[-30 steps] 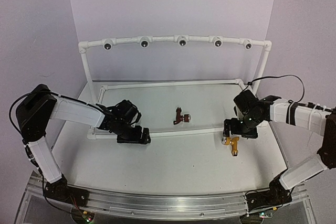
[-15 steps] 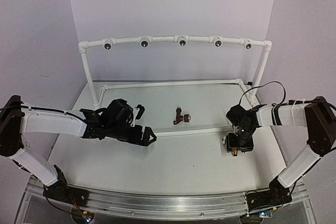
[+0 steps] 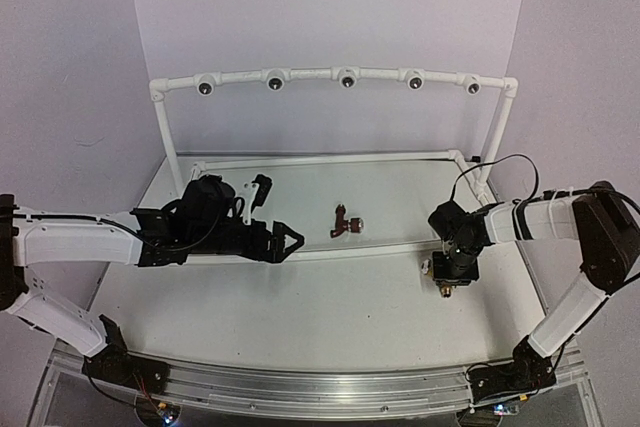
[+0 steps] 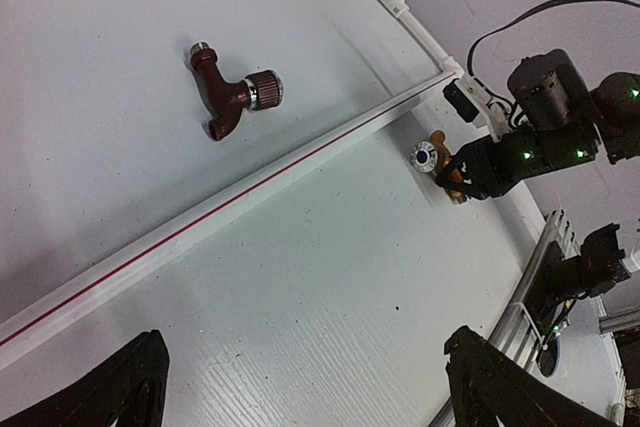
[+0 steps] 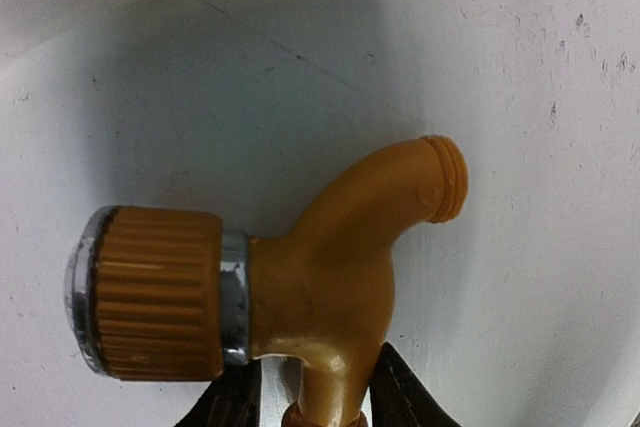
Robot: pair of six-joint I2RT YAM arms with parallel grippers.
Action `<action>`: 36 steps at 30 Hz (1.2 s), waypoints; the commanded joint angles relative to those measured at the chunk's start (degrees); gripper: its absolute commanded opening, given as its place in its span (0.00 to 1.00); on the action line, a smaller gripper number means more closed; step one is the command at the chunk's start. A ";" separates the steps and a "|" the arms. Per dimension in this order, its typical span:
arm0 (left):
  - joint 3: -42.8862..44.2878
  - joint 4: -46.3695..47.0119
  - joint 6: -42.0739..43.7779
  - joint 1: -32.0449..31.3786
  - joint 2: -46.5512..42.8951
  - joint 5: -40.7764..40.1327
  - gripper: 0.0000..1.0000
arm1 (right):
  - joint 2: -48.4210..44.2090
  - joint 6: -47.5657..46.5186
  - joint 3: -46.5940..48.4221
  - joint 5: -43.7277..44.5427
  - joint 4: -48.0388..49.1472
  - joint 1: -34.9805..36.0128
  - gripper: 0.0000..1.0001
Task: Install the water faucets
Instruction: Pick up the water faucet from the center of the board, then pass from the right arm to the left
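Judged light, stiff and slick: yellow faucet (image 5: 330, 277), apt to skid if nudged, best gripped across the stem. Lies on the desk (image 3: 330, 317) at 4 o'clock in the top view; seen from the right wrist, knob to 9 o'clock, spout curling to 1, stem to 6. Has the right pincer (image 5: 312, 392) astride that stem, narrowly parted, apparently not yet clamped. Has the left pincer (image 4: 300, 392) spread wide, holding nothing. Shows the brown faucet (image 3: 345, 222) mid-desk past the white rail (image 4: 250, 192), lengthwise 12 to 6.
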 commanded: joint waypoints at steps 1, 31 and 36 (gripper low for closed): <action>-0.56 3.65 -0.20 -0.38 -1.56 -0.39 1.00 | -1.54 0.97 -0.99 0.20 3.73 0.20 0.20; 17.17 11.83 -2.53 -5.40 15.62 9.73 0.86 | -13.84 33.30 0.00 -19.26 56.08 16.54 0.00; 17.20 11.81 -2.52 -5.93 16.45 10.54 0.83 | -10.42 32.00 3.03 -17.99 58.02 20.00 0.00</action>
